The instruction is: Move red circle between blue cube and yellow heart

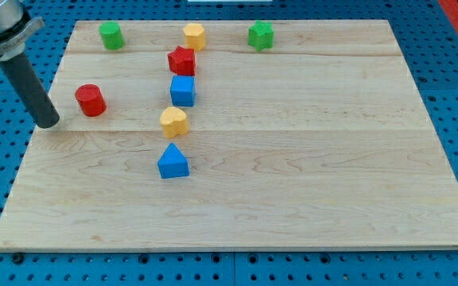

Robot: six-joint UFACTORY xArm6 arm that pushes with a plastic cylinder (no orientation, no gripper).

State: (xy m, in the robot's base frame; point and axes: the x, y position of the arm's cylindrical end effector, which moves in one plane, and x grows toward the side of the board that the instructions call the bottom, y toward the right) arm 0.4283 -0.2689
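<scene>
Your red circle stands near the wooden board's left edge, in the upper-left part of the view. It is a short cylinder resting on its flat end, so its axis runs straight up from the board; being round, it points no particular way across the surface.

To its right, well apart, you have the blue cube, and just below that cube the yellow heart. The cube and the heart sit near each other with only a narrow gap of bare wood between them. The red circle lies to the view's left of that gap, at about the height of the cube's lower edge.

My tip is on the board just left of the red circle and a little lower in the view, close to it but with a sliver of wood showing between them, so it touches no block. The rod slants up toward the view's top left corner. It is a plain rod with nothing to open or close, and it holds nothing.

Further out, you will see a red star touching the cube's top edge, a yellow hexagon above that, a green cylinder and a green star along the top, and a blue triangle below the heart.
</scene>
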